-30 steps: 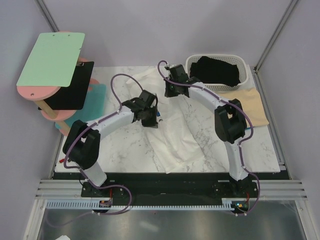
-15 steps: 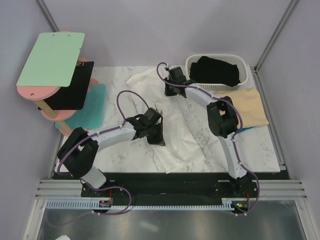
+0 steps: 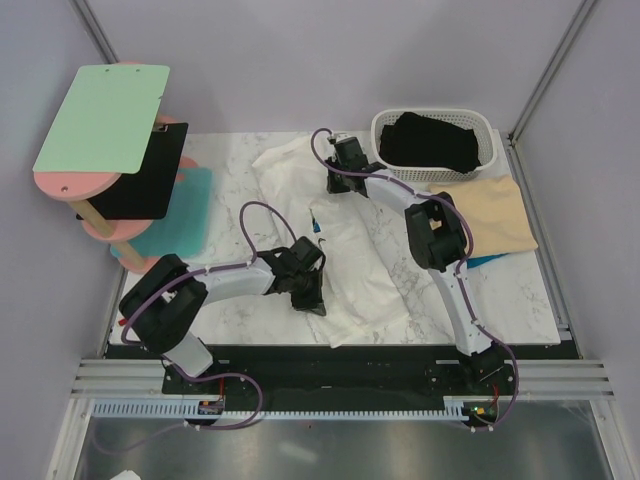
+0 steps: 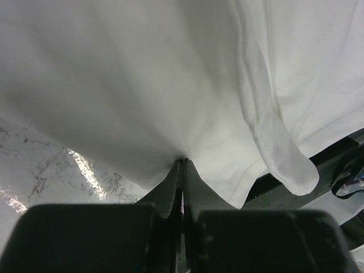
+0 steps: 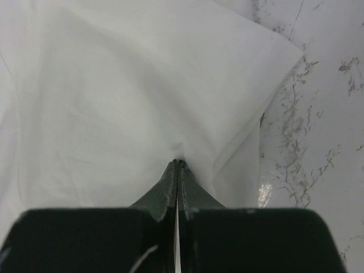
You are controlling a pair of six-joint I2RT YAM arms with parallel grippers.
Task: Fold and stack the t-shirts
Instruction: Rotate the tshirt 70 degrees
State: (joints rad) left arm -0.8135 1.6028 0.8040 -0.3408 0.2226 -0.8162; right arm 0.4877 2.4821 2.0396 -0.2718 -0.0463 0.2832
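Observation:
The large white t-shirt [image 3: 350, 255] lies stretched in a long diagonal band across the marble table, print side hidden. My left gripper [image 3: 312, 296] is shut on its near edge; the left wrist view shows white cloth [image 4: 142, 85] pinched at the fingertips [image 4: 183, 161]. My right gripper [image 3: 340, 182] is shut on the far end; the right wrist view shows white fabric [image 5: 125, 91] bunched at the closed tips [image 5: 179, 163]. The tan t-shirt [image 3: 495, 212] lies flat at the right. The black t-shirt [image 3: 432, 141] sits in the white basket [image 3: 488, 128].
A pink stand with a green board [image 3: 105, 115] and a black panel [image 3: 145, 185] stands at the far left, a teal mat [image 3: 185, 215] beneath it. The table's front edge [image 3: 340, 348] lies just below the shirt's near end.
My left gripper has pulled its end of the white t-shirt toward the near edge. My right gripper has stayed at the far end. The shirt has stayed about the same length.

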